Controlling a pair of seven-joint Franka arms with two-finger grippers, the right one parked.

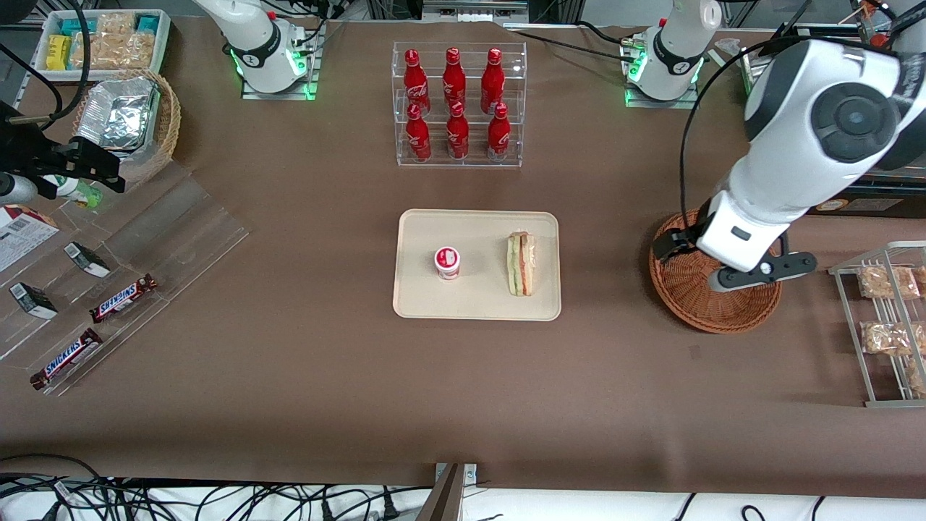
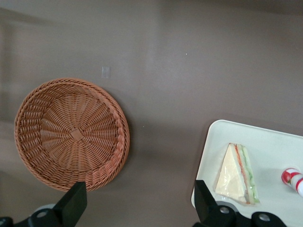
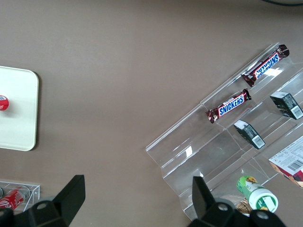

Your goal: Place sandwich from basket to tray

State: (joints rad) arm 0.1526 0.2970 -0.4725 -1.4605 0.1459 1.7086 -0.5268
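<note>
Since the sandwich point(image 1: 521, 263) lies flat on the tray point(image 1: 477, 304), beside a small red-and-white cup point(image 1: 447, 263), the placing step looks done. In the front view the basket point(image 1: 712, 311) sits on the table point(image 1: 289, 376) toward the working arm's end, well apart from the tray, and the left arm's hand point(image 1: 684, 242) hangs above the basket's rim, mostly hidden by the wrist. 6 red bottles point(image 1: 454, 101) stand in a clear rack farther from the camera than the tray.

From the left wrist view, the hand point(image 2: 137, 208) has its 2 fingers point(image 2: 73, 203) spread wide apart with nothing between them. The basket point(image 2: 71, 132) shows bare wicker inside, and the sandwich point(image 2: 236, 172) rests near the tray's point(image 2: 222, 137) edge, the cup point(image 2: 293, 178) beside it.

From the right wrist view only a corner of the tray point(image 3: 19, 113) shows, along with 2 chocolate bars point(image 3: 228, 106) on a clear rack.

My judgement: the task is essentially finished; what remains is lifting the arm clear and parking it without brushing the basket.
</note>
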